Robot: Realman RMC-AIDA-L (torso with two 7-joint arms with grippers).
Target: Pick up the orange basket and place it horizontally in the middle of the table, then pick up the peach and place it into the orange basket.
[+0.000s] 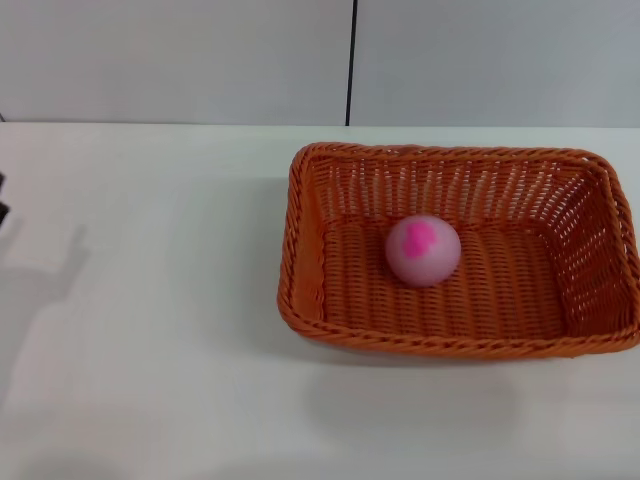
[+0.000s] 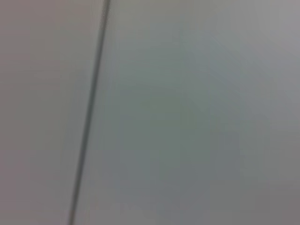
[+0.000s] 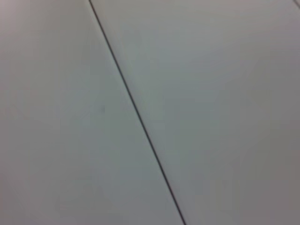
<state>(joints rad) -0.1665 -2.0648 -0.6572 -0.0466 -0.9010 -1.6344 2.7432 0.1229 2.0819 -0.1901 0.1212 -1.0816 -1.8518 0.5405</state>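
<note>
The orange basket (image 1: 460, 255) lies lengthwise across the white table (image 1: 150, 300), right of the middle in the head view, with its right rim close to the picture's edge. The pink peach (image 1: 423, 250) rests inside it on the woven floor, near the centre, its darker pink patch facing up. No gripper is near the basket or the peach. A dark sliver of the left arm (image 1: 3, 196) shows at the far left edge, with its shadow on the table below it. The right arm is out of view.
A pale wall with a dark vertical seam (image 1: 351, 60) stands behind the table's far edge. Both wrist views show only that pale wall and a seam (image 2: 89, 122) (image 3: 136, 112).
</note>
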